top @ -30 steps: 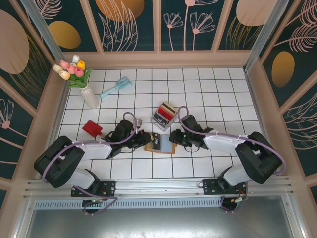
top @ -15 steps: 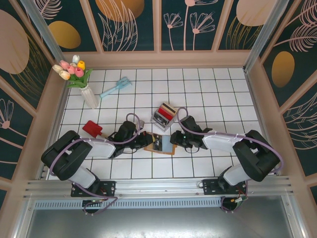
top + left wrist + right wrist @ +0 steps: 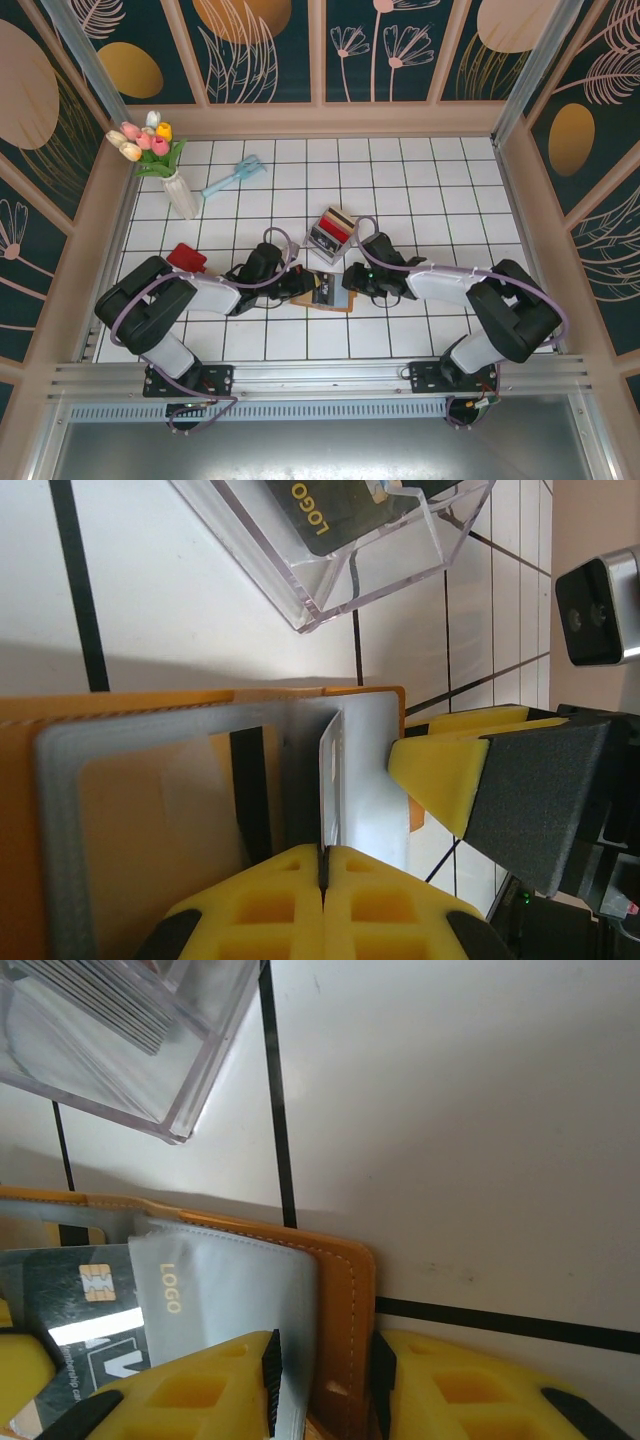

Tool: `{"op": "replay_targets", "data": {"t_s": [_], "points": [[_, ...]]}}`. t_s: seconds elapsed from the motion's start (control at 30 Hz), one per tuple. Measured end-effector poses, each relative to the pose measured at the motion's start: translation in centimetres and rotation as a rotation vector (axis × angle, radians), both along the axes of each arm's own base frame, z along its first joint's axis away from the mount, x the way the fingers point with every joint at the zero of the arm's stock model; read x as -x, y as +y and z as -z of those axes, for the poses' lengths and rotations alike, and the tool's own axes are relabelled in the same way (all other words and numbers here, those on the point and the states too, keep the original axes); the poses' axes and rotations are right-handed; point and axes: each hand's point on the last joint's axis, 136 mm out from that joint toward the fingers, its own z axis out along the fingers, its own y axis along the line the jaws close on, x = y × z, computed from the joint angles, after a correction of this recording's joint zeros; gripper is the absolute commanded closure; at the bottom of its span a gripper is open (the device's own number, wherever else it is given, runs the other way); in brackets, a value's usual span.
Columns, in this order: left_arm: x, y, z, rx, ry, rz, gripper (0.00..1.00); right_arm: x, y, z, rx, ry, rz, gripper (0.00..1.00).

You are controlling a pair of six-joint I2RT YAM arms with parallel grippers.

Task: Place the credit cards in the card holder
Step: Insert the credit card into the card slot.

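Observation:
The orange-brown card holder (image 3: 328, 293) lies open on the tiles between both grippers. My left gripper (image 3: 323, 858) is shut on the thin edge of a black credit card (image 3: 329, 770) with a chip, which stands on edge against the holder's orange rim (image 3: 200, 696). My right gripper (image 3: 322, 1380) is part open around the holder's stitched orange edge (image 3: 345, 1290). The grey card (image 3: 230, 1290) marked LOGO lies against that edge, beside the black card. From above, the left gripper (image 3: 303, 285) and right gripper (image 3: 348, 282) face each other across the holder.
A clear plastic tray (image 3: 333, 232) with more cards stands just behind the holder; one black LOGO card (image 3: 320, 510) shows in it. A red flat object (image 3: 187, 258) lies by the left arm. A vase of tulips (image 3: 180, 190) and a light blue tool (image 3: 235, 175) are at the back left.
The left arm has pushed rightward, bringing its gripper closer onto the holder. The right gripper has sunk slightly and stays part open around the holder's edge.

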Motion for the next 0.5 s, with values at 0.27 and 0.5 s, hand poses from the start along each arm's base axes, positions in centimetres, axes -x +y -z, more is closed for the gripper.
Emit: {"op": "replay_targets", "data": {"t_s": [0.27,0.5], "points": [[0.0,-0.5,-0.3,0.013,0.003,0.017,0.91,0.0,0.1,0.1,0.008,-0.004,-0.001,0.67],[-0.1,-1.7,-1.0,0.019,-0.001,0.040,0.91,-0.1,0.1,0.1,0.009,-0.006,0.002,0.71]]}}
